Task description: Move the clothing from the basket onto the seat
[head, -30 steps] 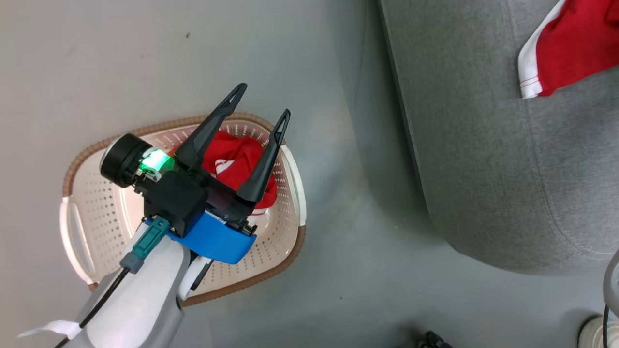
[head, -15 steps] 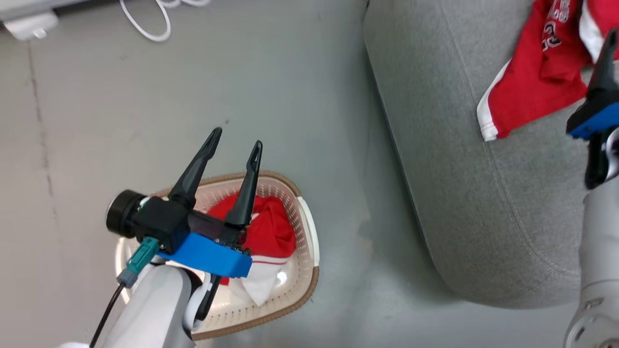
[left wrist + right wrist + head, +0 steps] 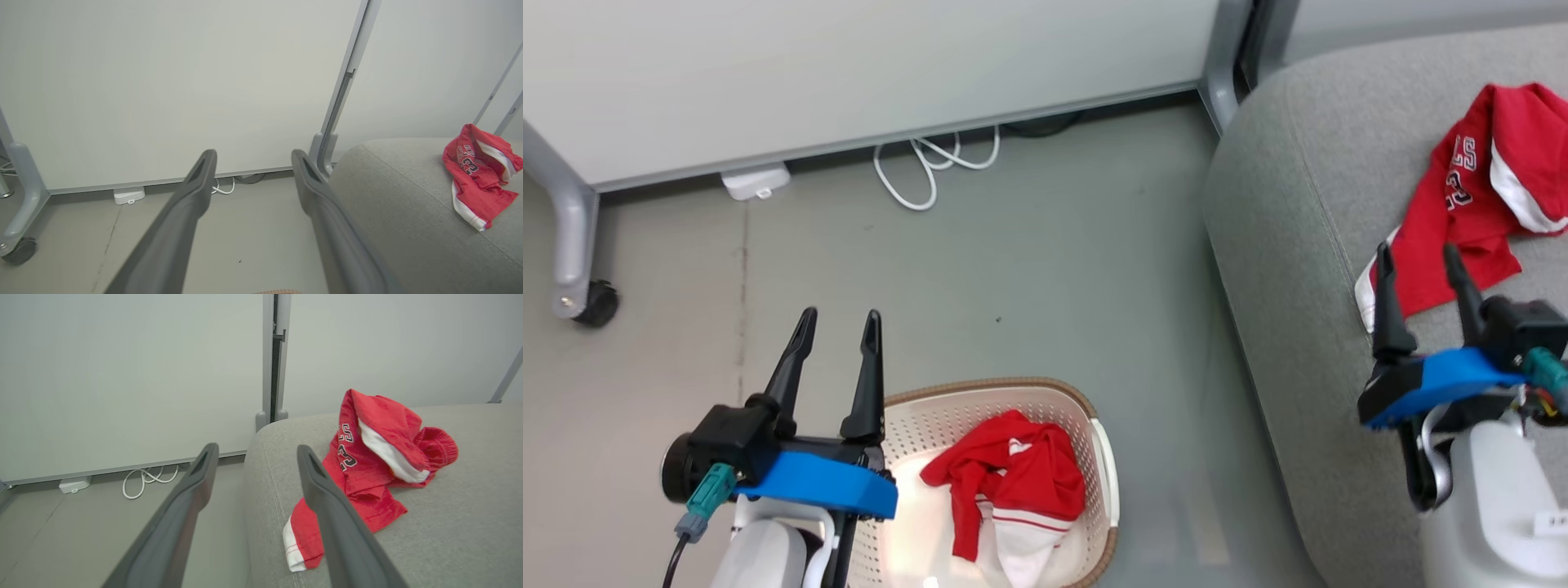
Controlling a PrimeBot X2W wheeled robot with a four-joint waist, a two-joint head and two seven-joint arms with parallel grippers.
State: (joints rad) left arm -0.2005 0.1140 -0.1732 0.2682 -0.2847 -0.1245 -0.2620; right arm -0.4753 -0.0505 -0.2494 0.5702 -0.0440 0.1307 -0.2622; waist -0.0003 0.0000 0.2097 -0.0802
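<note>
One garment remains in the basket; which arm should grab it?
Left. The left gripper is open beside the basket holding the red garment; the right gripper sits over the sofa, farther off.

perforated plastic basket, grey fabric sofa

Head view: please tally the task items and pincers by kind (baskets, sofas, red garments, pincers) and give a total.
Baskets: 1, the basket.
Sofas: 1, the sofa.
Red garments: 2, the crumpled garment in the basket and the lettered garment on the sofa.
Pincers: 2, the left pincer and the right pincer, both open and empty.
Total: 6.
</note>
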